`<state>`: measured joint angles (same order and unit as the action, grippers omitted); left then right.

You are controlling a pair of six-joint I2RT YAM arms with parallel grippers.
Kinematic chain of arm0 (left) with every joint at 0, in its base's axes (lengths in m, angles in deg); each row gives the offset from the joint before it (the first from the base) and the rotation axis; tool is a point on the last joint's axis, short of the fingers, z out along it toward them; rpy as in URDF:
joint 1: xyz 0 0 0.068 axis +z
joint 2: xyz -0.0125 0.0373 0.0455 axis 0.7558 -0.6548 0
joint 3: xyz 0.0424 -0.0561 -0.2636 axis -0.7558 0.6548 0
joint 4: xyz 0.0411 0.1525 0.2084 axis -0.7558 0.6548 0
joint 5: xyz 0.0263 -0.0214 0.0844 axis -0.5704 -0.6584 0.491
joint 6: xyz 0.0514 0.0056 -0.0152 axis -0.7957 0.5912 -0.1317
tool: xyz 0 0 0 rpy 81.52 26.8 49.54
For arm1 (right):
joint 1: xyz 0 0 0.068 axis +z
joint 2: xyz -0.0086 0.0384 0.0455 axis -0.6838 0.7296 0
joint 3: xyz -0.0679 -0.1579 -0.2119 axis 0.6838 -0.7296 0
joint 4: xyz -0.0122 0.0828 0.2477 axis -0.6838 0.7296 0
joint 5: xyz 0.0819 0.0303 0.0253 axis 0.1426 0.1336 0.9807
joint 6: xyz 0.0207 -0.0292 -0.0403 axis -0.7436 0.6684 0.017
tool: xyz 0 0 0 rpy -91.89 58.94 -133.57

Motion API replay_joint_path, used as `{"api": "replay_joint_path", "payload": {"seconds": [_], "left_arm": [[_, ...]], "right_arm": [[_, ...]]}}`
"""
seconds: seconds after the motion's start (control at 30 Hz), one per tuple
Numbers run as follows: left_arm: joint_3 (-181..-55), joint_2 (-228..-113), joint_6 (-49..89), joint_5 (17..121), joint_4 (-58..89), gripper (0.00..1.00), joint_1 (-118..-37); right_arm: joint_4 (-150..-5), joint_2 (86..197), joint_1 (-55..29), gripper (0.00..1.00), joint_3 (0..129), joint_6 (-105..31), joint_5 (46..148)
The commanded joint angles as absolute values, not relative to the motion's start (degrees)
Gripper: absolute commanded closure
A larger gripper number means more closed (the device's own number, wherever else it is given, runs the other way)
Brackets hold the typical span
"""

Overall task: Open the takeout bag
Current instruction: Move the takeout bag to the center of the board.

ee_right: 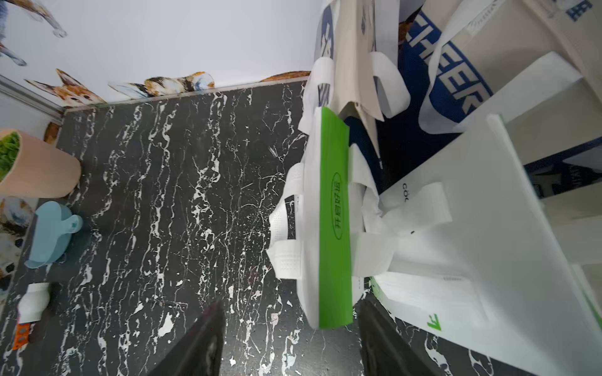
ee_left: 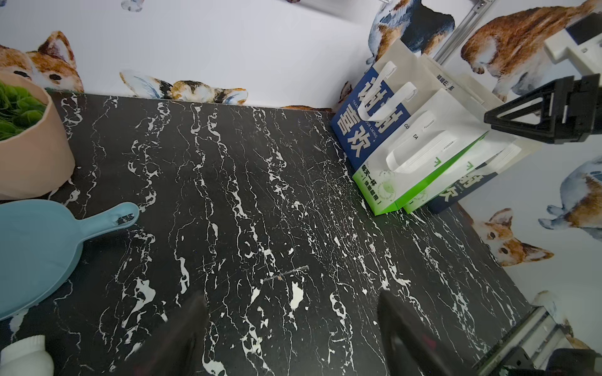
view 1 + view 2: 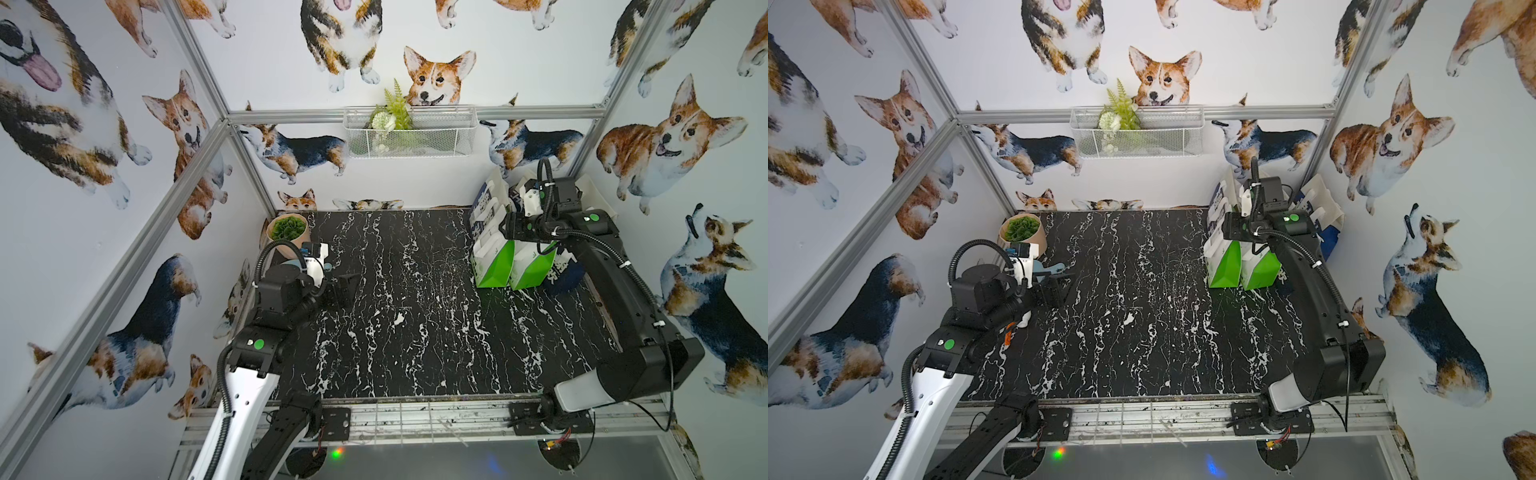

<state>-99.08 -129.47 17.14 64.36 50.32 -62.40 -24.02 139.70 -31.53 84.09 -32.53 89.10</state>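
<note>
Corgi-papered walls box in the black marble worktop. The green-and-white takeout bag stands folded flat among other bags in the far right corner. My right claw hangs spread over its upper edge, gripping nothing. The left claw hovers spread and empty, well apart. I judge the opening not yet begun.

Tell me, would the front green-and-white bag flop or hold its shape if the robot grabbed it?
Probably hold its shape: the green-and-white bag looks like stiff, creased paper, though its handles droop in loose loops. Likely light, since it stands folded flat. It may tip if pushed, standing narrow beside the blue bags.
</note>
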Motion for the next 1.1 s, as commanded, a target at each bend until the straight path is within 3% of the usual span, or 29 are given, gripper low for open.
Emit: {"api": "replay_joint_path", "payload": {"seconds": [0.0,0.2,0.27,0.37,0.63,1.07], "left_arm": [[-98.86,-129.43,15.73,63.99,50.48,0.16,-62.46],[-98.45,-129.18,15.51,63.82,50.05,0.17,-62.46],[-98.33,-129.05,15.53,63.73,49.81,0.17,-62.46],[-98.15,-128.89,15.63,63.56,49.53,0.17,-62.46],[-97.99,-129.16,16.25,61.54,48.24,0.19,-62.54],[-96.39,-130.15,17.4,56.18,43.34,0.21,-62.55]], "right_arm": [[-20.52,141.88,-31.4,0.47,85.23,-31.24,86.78],[-19.44,144.85,-30.45,0.73,86.34,-30.96,87.29],[-19.02,145.17,-29.92,0.87,86.65,-30.9,87.16],[-19.3,144.63,-29.0,1.0,86.61,-31.14,87.7],[-23.27,140.83,-25.21,1.0,84.12,-37.7,95.14],[-30.72,144.27,-4.81,1.0,86.02,-51.64,77.52]]}}
